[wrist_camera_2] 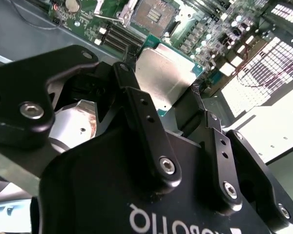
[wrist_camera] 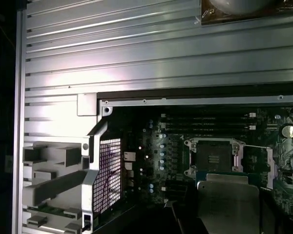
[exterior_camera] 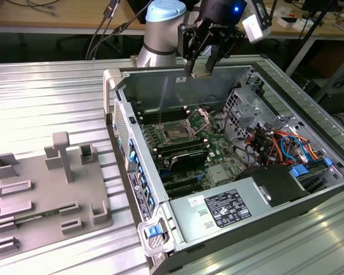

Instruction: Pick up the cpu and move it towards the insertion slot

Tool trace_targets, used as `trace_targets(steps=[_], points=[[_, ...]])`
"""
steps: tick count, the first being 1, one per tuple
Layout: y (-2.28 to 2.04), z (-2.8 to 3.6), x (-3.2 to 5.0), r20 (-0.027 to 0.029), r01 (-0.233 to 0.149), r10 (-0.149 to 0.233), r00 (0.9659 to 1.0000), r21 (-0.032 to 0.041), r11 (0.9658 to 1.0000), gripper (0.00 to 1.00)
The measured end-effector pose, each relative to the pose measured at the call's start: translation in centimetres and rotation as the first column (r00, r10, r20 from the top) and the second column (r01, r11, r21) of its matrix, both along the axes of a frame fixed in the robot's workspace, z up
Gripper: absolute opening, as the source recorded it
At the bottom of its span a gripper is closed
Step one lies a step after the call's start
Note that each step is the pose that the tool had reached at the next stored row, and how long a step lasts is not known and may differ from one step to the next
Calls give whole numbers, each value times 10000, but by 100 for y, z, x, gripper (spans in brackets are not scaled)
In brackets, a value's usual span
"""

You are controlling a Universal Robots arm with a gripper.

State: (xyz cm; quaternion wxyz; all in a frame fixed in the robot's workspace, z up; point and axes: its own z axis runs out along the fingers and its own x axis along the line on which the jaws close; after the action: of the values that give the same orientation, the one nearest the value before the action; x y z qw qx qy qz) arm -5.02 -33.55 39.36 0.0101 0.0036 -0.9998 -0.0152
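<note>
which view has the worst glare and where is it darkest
Second wrist view: bright blown-out patches at the case side beyond the cpu. First wrist view: dark inside the case around the insertion slot, with sheen on the ribbed table. Exterior view: evenly lit, gripper holding the cpu.

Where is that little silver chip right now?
The cpu is held in the gripper above the open computer case, near its far wall in the exterior view, higher than the insertion slot.
</note>
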Motion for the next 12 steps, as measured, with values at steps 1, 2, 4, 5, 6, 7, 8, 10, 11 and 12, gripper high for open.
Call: trace_targets(steps=[1,2,4,5,6,7,8,10,11,12], points=[[15,-1,0,0,12,-12,10000,0,10000,55],[46,-4,-2,0,30,-30,10000,0,10000,55],[96,-9,-3,1,45,-45,10000,0,10000,55],[108,-11,-3,0,55,-55,10000,0,10000,55],[125,-13,-7,0,82,-82,10000,0,10000,55],[135,-15,-20,0,100,-100,10000,0,10000,55],[143,-20,-48,2,110,-110,9999,2,9999,55],[191,-29,-77,0,120,-120,9999,-1,9999,55],[248,-39,-84,0,121,-121,9999,-2,9999,55],[277,-46,-85,1,120,-120,9999,1,9999,55]])
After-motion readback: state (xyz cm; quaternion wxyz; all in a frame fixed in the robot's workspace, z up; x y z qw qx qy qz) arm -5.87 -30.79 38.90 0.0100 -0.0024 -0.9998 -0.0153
